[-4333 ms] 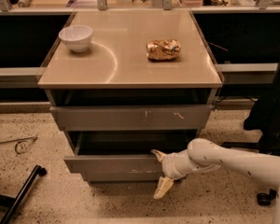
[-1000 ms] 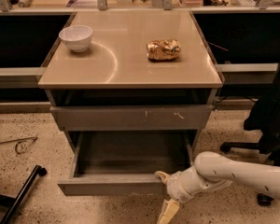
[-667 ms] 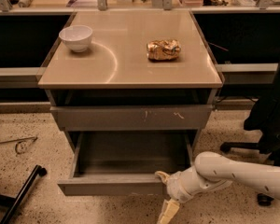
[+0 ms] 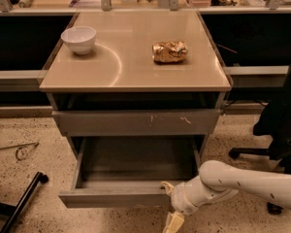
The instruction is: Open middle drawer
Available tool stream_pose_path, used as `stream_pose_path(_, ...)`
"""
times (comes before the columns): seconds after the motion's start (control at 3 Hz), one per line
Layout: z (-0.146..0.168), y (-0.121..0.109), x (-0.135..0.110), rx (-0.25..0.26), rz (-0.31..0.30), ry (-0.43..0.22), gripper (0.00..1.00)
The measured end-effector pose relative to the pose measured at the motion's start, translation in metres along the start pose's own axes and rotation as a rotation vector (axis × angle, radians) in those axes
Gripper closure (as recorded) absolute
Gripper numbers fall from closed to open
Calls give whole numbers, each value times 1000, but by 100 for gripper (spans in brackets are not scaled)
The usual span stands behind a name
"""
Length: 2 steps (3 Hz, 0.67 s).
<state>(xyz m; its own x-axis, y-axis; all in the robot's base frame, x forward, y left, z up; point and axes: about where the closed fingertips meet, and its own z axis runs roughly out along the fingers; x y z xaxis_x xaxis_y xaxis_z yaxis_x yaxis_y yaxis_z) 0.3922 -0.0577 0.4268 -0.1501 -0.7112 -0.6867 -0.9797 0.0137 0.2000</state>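
Low down at frame bottom: middle drawer [image 4: 114,198], out well fwd of the cabinet [image 4: 52,100], shallow grey tray bare to view, flat front nearest the camera. Above it, top drawer [image 4: 136,123], closed, w/ white scratch marks right of centre.

Gripper [image 4: 169,205] at right end of the middle drawer's front, on a white arm [image 4: 252,181] entering from lower right. Fingers spread wide: upper finger [image 4: 166,185] at the front's top edge, apparently touching it; lower finger [image 4: 174,222] hanging below the front's bottom edge, pointing down twd the floor [image 4: 34,130]. Front panel btwn the two; not squeezed.

On cabinet top: white bowl [image 4: 78,39] by left edge, about midway front to back, upright; crumpled gold packet [image 4: 169,51] right of centre slightly twd the front, well apart from the bowl.

Around: speckled floor; bent bit of wire [image 4: 19,152] lying left of cabinet; black bar [image 4: 22,200] slanting at lower left; dark office chair [image 4: 281,125] at right edge, its base just behind the arm.
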Motion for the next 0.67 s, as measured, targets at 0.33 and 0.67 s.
stream_pose_path(0.33, -2, 1, -2, 0, 0, 0, 0)
stream_pose_path(0.67, 0, 20, 6, -13, 40, -16, 0)
